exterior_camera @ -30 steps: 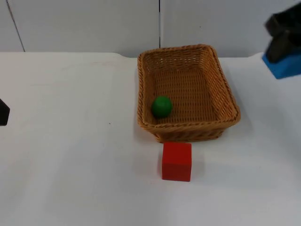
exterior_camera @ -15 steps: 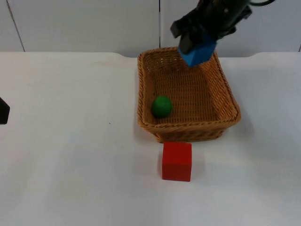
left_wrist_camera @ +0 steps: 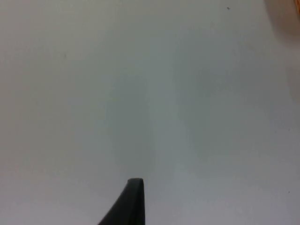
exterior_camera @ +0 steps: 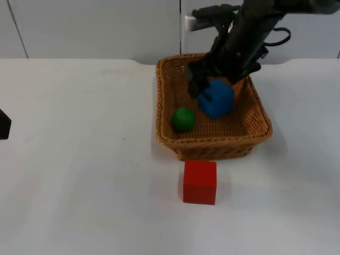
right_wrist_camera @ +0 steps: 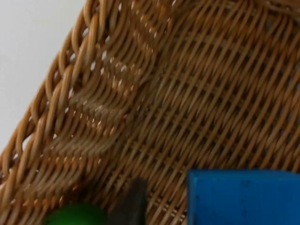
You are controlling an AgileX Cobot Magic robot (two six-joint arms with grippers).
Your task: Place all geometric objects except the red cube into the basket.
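Right gripper (exterior_camera: 212,90) inside basket (exterior_camera: 255,101), releasing blue block (exterior_camera: 217,99), green ball (exterior_camera: 183,119) just beside.

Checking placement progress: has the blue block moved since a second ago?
Yes. The blue block, held by the right gripper, came from the table's right edge into the woven wicker basket, beside the green ball.

Fixed overhead view, facing down and forward across the white surface (exterior_camera: 79,186) to the grey wall. Left wrist view close above bare surface. Right wrist view very near, inside the basket (right_wrist_camera: 197,89) — shared with overhead: weave, blue block (right_wrist_camera: 243,197), green ball (right_wrist_camera: 70,216).
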